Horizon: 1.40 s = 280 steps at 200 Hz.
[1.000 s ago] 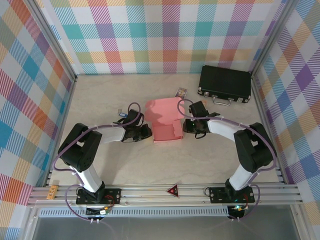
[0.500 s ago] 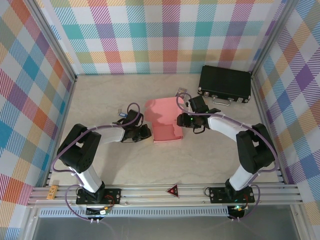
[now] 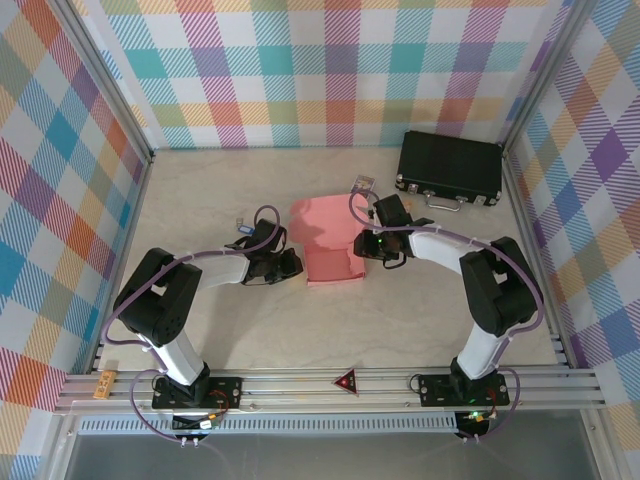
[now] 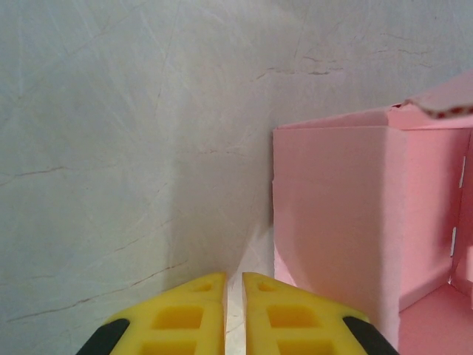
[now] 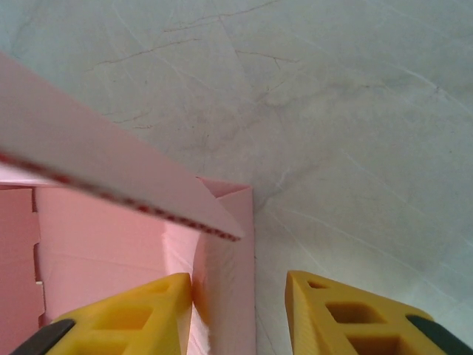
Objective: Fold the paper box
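You've got the paper box mid-table, btwn the two grippers, partly folded w/ side walls standing up. It sits on a pale beige tabletop w/ thin crack-like veins, marbled look. Pastel plaid walls close the space on left, back and right; an aluminium rail runs along the near edge w/ a small red triangle on it.

Your left gripper is low over the table just beside the box's left wall, fingers nearly closed, nothing btwn them. Your right gripper is spread, straddling the box's right wall; the wall touches one finger, w/ a gap to the other.

Black case sits far right by the back wall, small card packet just left of it.
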Motion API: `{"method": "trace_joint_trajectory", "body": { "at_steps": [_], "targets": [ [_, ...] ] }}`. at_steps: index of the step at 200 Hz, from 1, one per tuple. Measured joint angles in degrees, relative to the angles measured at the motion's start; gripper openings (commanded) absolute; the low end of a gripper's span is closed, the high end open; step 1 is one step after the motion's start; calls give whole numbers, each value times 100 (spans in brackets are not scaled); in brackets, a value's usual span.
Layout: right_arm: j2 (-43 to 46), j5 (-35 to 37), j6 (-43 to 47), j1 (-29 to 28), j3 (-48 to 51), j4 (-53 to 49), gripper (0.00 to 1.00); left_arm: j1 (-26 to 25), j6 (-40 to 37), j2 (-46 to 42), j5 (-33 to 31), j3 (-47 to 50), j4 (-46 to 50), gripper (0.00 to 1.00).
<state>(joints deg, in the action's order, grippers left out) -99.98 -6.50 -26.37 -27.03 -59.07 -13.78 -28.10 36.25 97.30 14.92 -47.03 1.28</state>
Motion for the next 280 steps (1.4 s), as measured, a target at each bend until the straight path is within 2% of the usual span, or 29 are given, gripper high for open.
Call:
{"method": "trace_joint_trajectory", "body": {
  "at_steps": [30, 68, 125, 208, 280],
  "targets": [
    [-59, 66, 4, -57, -7, -20, 39, 0, 0, 0, 4, 0, -2, 13],
    [-94, 258, 31, -179, -111, -131, 34, 0, 17, 0, 24, 7, -42, 13],
    [-310, 715, 116, -382, -470, -437, 35, 0, 26, 2, 50, 72, -140, 13],
    [-501, 1283, 269, -599, -791, -787, 21, 0, 46, 4, 63, 81, -157, 13],
    [-645, 1663, 330, -748, -973, -933, 20, 0, 83, 48, 66, 81, -195, 13]
  ]
}}
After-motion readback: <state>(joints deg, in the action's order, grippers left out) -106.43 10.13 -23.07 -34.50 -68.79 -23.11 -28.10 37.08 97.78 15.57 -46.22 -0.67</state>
